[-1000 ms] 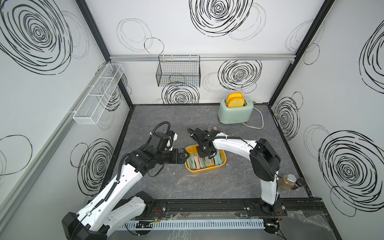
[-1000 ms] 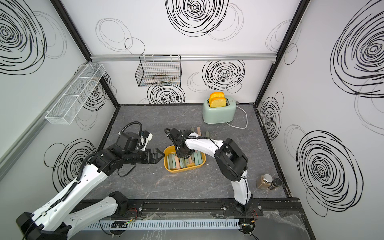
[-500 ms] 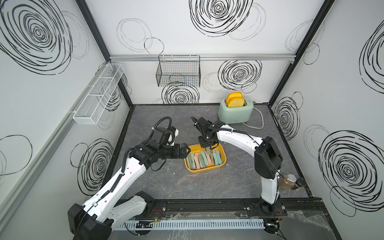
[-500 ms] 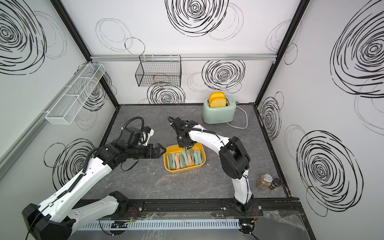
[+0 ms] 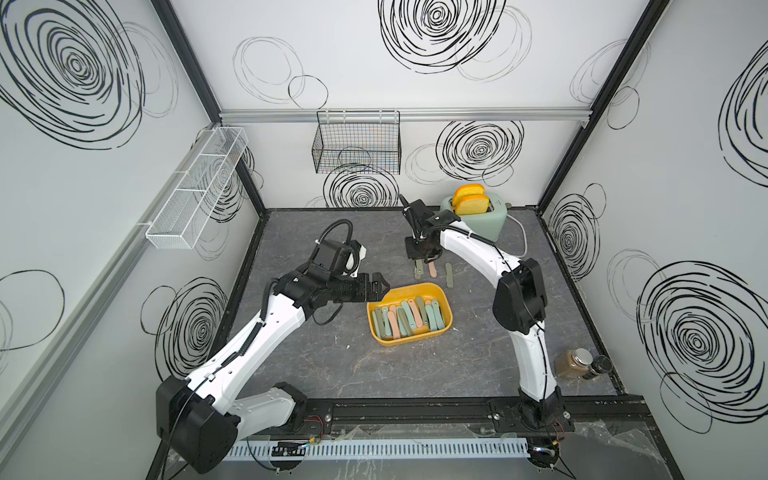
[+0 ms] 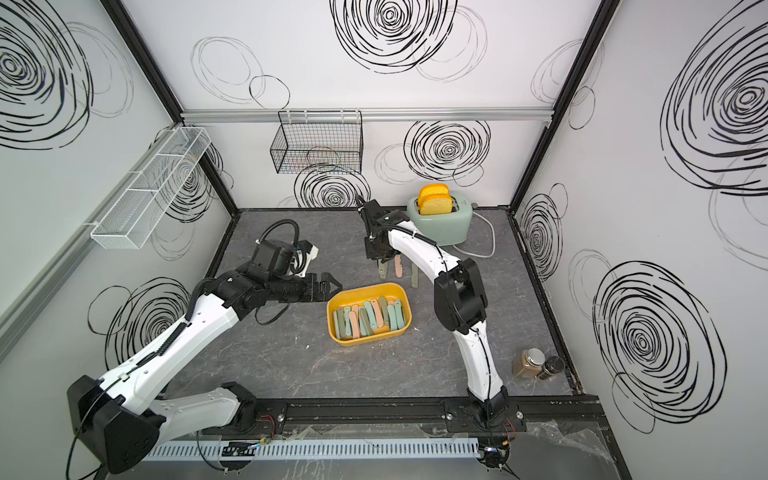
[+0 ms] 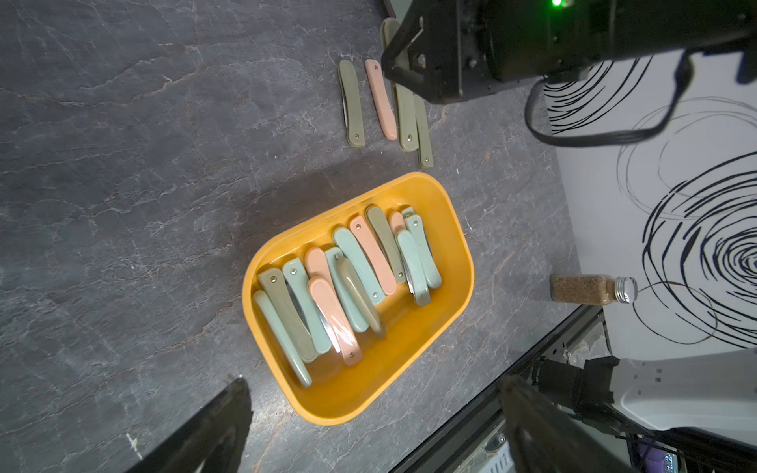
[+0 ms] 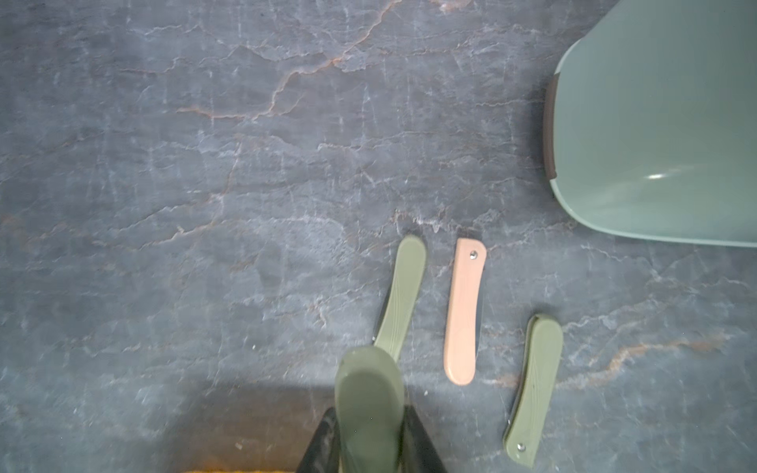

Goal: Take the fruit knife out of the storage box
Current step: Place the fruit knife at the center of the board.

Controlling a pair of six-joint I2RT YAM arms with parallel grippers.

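Observation:
The mustard-yellow storage box (image 5: 415, 287) (image 6: 365, 289) (image 7: 368, 393) sits mid-table and holds several folded fruit knives (image 7: 348, 286) in pink, mint and olive. My right gripper (image 5: 422, 261) (image 6: 383, 262) (image 8: 368, 417) hangs beyond the box's far side, shut on an olive fruit knife (image 8: 368, 401) just above the table. Three knives lie on the table below it: an olive one (image 8: 403, 286), a pink one (image 8: 463, 311) and another olive one (image 8: 532, 389). Beside the box's left end, my left gripper (image 5: 380, 286) (image 6: 330, 286) (image 7: 372, 383) hovers open and holds nothing.
A mint toaster (image 5: 486, 220) with toast stands at the back right, its cable (image 5: 524, 241) trailing on the table. Two jars (image 5: 575, 363) lie at the front right. A black wire basket (image 5: 357, 143) and a white mesh rack (image 5: 199, 187) hang on the walls.
My right gripper rose out of the storage box with the olive knife and moved back past its far rim. The left gripper rose slightly and edged toward the box.

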